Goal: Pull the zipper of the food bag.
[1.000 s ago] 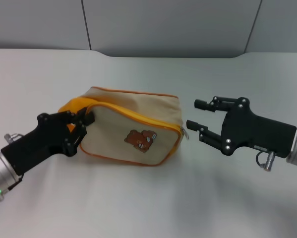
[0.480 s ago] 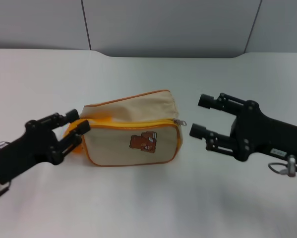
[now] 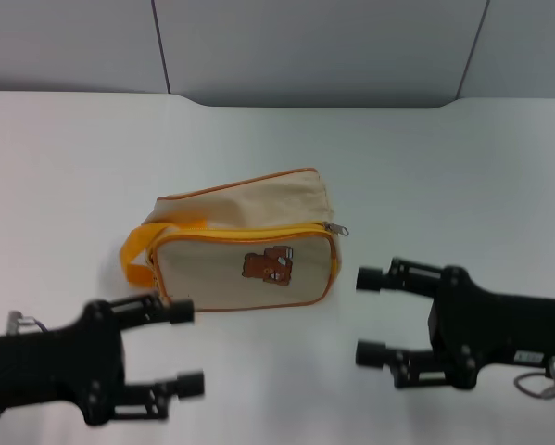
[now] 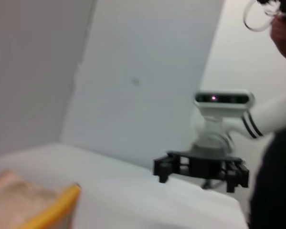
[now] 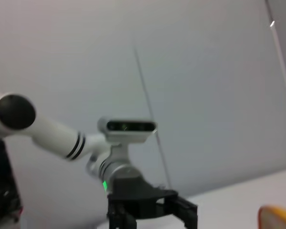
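Beyond both spread claws, left gripper [image 3: 186,348] and right gripper [image 3: 369,316], food bag [image 3: 245,245] is lying ungrasped; zipper [image 3: 258,232] looking shut.

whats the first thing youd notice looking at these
The cream food bag stands alone mid-table, its brown bear patch facing the camera and its orange-yellow loop handle at the end toward the robot's left. Both grippers hang open in front of it, touching nothing: the left gripper near its handle end, the right gripper near the end with the zipper pull.
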`<state>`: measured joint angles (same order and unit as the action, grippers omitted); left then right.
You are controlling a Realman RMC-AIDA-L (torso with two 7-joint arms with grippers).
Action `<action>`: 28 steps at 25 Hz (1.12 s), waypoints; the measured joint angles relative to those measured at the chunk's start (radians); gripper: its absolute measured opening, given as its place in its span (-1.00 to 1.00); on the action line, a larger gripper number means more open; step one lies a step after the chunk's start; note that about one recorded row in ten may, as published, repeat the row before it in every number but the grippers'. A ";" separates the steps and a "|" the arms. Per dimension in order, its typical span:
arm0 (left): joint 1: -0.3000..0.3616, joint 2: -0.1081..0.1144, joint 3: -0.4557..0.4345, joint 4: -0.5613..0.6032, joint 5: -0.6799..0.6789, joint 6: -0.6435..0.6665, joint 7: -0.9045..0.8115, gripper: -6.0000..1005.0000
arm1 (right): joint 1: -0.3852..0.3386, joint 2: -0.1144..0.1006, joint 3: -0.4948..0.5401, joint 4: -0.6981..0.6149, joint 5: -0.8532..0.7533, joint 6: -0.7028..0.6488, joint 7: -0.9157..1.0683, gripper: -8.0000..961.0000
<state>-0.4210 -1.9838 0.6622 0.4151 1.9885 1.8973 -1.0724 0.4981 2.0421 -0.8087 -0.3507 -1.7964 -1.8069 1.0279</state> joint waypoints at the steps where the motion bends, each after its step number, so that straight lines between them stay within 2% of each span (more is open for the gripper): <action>1: -0.004 -0.003 0.002 -0.001 0.017 -0.001 -0.001 0.25 | 0.001 0.000 0.000 -0.002 -0.019 0.000 0.003 0.54; 5: -0.008 -0.018 0.002 -0.002 0.052 -0.002 0.003 0.47 | 0.002 0.008 0.000 -0.010 -0.081 0.015 -0.006 0.74; 8: -0.005 -0.022 0.000 -0.002 0.051 -0.002 0.009 0.65 | 0.012 0.018 0.000 -0.011 -0.122 0.056 -0.008 0.74; 28: 0.011 -0.023 -0.004 0.004 0.047 -0.025 0.037 0.64 | 0.030 0.026 -0.010 -0.011 -0.136 0.076 -0.009 0.74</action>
<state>-0.4096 -2.0066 0.6581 0.4189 2.0355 1.8724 -1.0353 0.5278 2.0677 -0.8191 -0.3620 -1.9325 -1.7313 1.0188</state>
